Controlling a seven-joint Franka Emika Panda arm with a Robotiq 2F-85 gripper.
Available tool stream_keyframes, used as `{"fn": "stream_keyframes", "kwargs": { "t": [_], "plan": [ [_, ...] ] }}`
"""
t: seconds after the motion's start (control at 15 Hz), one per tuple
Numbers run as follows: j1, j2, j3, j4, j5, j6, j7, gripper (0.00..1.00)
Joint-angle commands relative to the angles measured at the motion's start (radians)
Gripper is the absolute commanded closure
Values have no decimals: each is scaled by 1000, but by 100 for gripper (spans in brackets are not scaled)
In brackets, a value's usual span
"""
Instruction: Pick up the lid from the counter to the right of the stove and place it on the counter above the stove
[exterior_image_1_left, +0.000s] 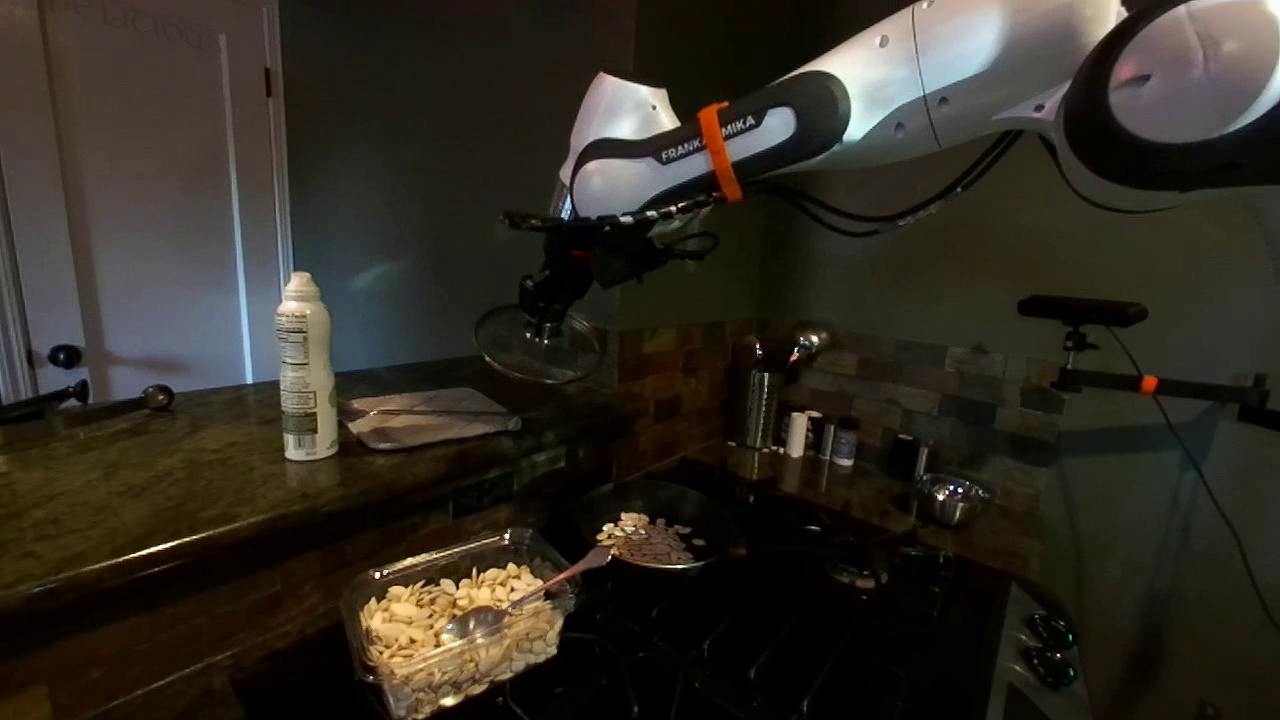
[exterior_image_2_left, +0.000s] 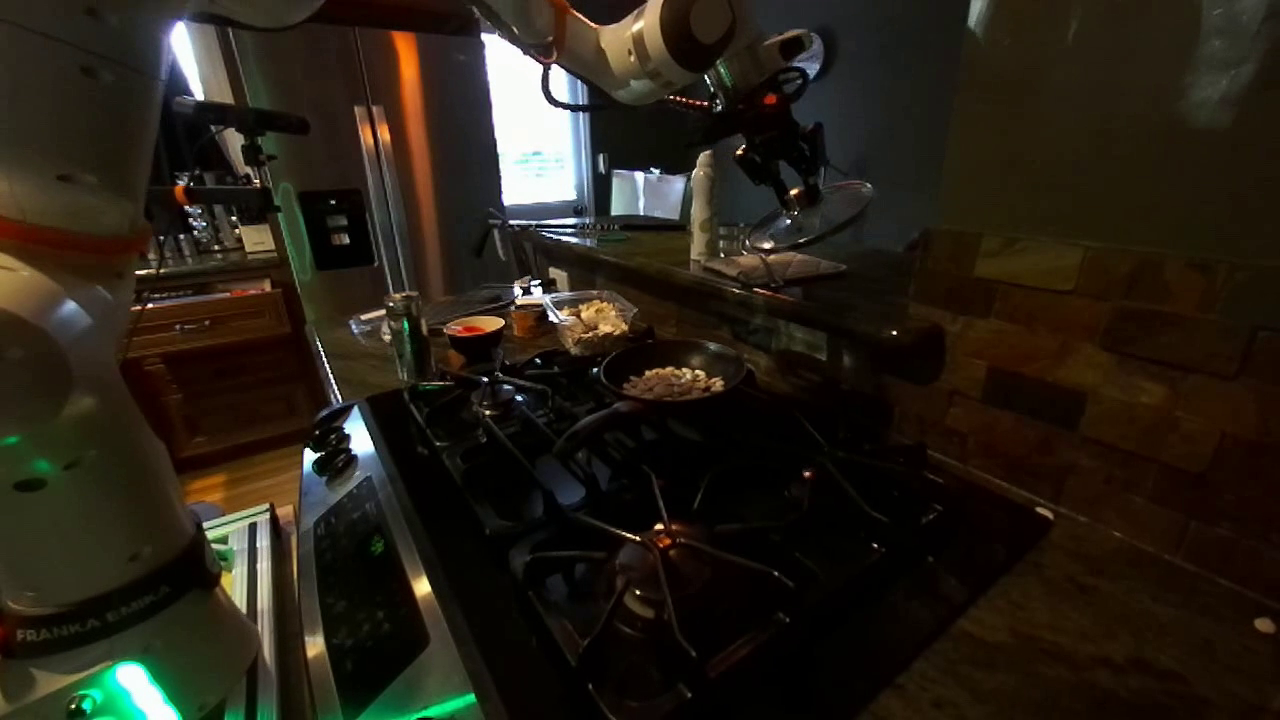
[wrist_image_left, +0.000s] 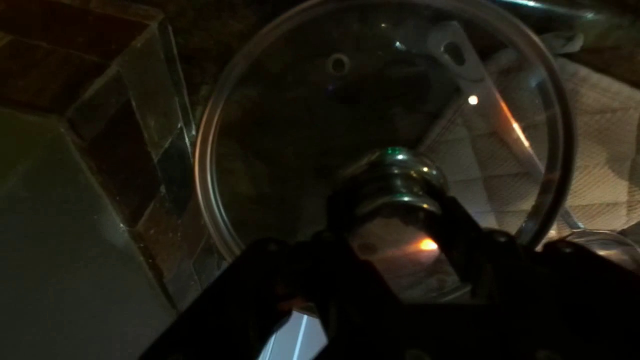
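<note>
- Your hand (wrist_image_left: 395, 207) pinches the metal knob (wrist_image_left: 400, 175) of the glass lid (wrist_image_left: 385, 120) from both sides.
- You have the lid in mid-air (tilted in both exterior views), above the raised stone tabletop (exterior_image_1_left: 180, 460); in the wrist view the quilted cloth (exterior_image_1_left: 440, 430) shows partly through its glass.
- Just beside that cloth, the white bottle (exterior_image_1_left: 308, 370) stands upright.
- Lower down, pumpkin seeds (exterior_image_2_left: 675, 382) lie in the frying pan (exterior_image_2_left: 690, 352) on the gas stove (exterior_image_2_left: 850, 590).

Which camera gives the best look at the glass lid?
The wrist view: the lid fills much of it, rim and knob clear, though the fingers partly cover it. Both exterior views show it smaller, held tilted above the counter.
</note>
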Motion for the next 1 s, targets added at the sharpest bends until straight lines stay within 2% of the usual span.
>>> {"fn": "stream_keyframes", "kwargs": {
  "t": [0.0, 0.13, 0.6, 0.93],
  "plan": [
    [41, 122, -59, 166, -65, -13, 143, 77],
    [52, 186, -72, 261, -65, -54, 171, 77],
    [62, 384, -60, 586, -19, -271, 128, 77],
    [44, 487, -45, 728, -23, -341, 91, 77]
  ]
}}
